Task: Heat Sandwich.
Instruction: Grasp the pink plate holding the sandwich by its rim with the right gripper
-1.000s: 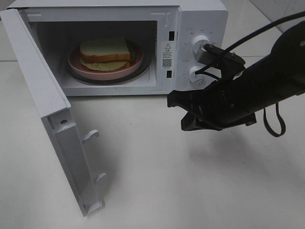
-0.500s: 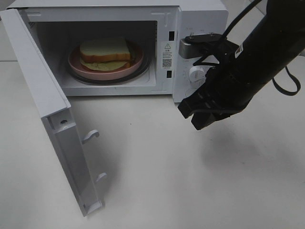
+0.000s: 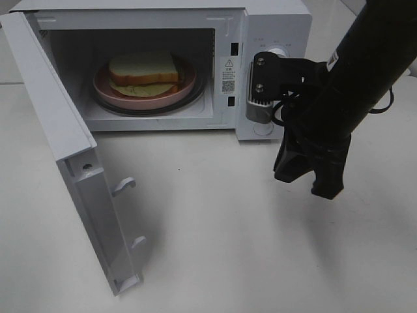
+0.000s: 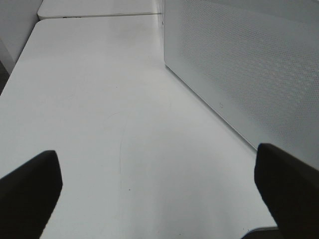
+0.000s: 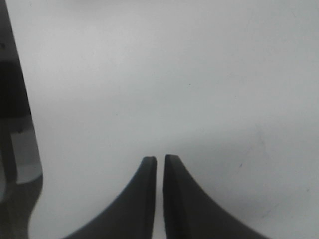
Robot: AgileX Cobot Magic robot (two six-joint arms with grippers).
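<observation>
The sandwich point(image 3: 144, 70), white bread with a brown crust and a pale green layer, lies on a round pink plate point(image 3: 109, 91) inside the open microwave point(image 3: 273, 23). My right gripper point(image 3: 306, 182) hangs in front of the microwave's control panel, pointing down at the table. Its fingers are shut with nothing between them, as the right wrist view confirms point(image 5: 160, 159). The left gripper point(image 4: 159, 189) shows only in its own wrist view. It stands wide open and empty, well above the table beside the microwave's perforated side wall point(image 4: 249, 64).
The microwave door point(image 3: 65, 150) is swung fully open toward the front left, with two latch hooks point(image 3: 124, 186) on its edge. My right arm's camera mount point(image 3: 260, 91) covers the lower knob; the upper knob point(image 3: 279, 52) shows partly. White tabletop point(image 3: 215, 248) lies in front.
My right arm has moved slightly to the right in front of the microwave's control panel. Its gripper has turned from pointing left to pointing down. The sandwich and door have not moved.
</observation>
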